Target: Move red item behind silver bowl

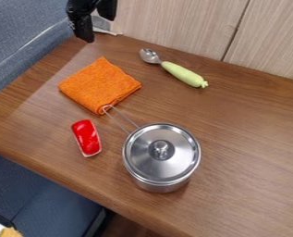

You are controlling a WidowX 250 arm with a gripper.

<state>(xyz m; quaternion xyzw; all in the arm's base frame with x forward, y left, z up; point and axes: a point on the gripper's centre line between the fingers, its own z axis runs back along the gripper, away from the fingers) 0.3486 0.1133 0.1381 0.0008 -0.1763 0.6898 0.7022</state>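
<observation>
Lidded pot [161, 159] on wooden table [247, 148]; panels [173, 23] behind.

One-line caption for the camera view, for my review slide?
Red item beside a lidded silver pot, with orange cloth and green-handled spoon nearby.

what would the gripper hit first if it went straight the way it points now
For the gripper, probably the wooden table near its far edge, just short of the orange cloth. Depth is unclear, so the cloth might come first.
</observation>
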